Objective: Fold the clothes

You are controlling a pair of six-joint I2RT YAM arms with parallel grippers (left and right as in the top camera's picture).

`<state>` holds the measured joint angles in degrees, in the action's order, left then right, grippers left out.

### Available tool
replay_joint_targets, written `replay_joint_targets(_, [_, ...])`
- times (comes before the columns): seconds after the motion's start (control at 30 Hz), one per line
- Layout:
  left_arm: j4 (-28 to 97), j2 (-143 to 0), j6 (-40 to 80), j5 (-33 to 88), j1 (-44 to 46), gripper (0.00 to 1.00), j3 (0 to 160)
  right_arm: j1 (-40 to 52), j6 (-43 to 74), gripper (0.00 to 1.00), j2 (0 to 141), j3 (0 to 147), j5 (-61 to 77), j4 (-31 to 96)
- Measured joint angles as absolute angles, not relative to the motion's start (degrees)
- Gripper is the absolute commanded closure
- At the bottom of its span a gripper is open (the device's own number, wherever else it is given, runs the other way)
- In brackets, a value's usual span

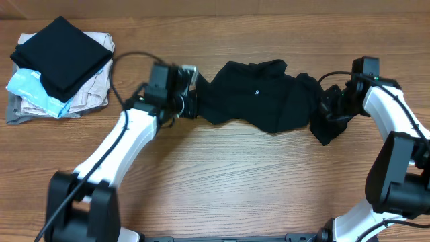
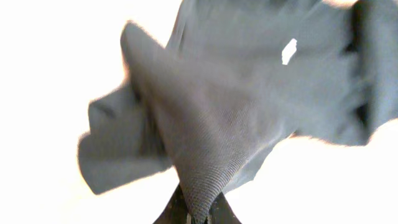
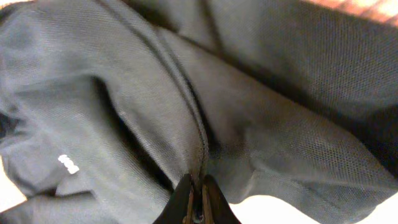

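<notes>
The black shirt [image 1: 259, 104] lies crumpled and stretched between both arms at the back of the table, a tiny white mark on its middle. My left gripper [image 1: 190, 102] is shut on the shirt's left edge; in the left wrist view a pinched cone of fabric [image 2: 205, 180] runs into the gripper [image 2: 198, 214]. My right gripper [image 1: 327, 111] is shut on the shirt's right end, where a dark flap hangs down. In the right wrist view a seam fold [image 3: 196, 143] is clamped in the gripper [image 3: 198, 202], with a white mark [image 3: 68, 164] at the left.
A pile of folded garments [image 1: 60, 70] sits at the back left corner, a black one on top of light-blue and beige ones. Bare wooden table [image 1: 242, 181] lies in front of the shirt.
</notes>
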<state>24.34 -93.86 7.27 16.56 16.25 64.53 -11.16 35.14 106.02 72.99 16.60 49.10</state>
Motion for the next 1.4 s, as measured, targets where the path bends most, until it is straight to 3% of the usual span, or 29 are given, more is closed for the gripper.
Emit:
replay_joint_targets(0.57, [45.4, -84.5, 7.5, 10.8, 16.3, 0.96, 83.4, -18.6, 26.8, 0.96, 86.5, 81.9, 19.4, 66.8])
replay_joint_targets(1.03, [65.2, -82.4, 13.6, 5.0, 14.3, 0.96, 118.3, -26.1, 19.0, 0.96, 79.2, 113.2, 20.6, 87.9])
replay_joint_targets(1.4, [72.4, -80.8, 15.0, 4.4, 13.4, 0.96, 136.8, -30.6, 17.5, 0.96, 78.9, 130.5, 20.8, 97.0])
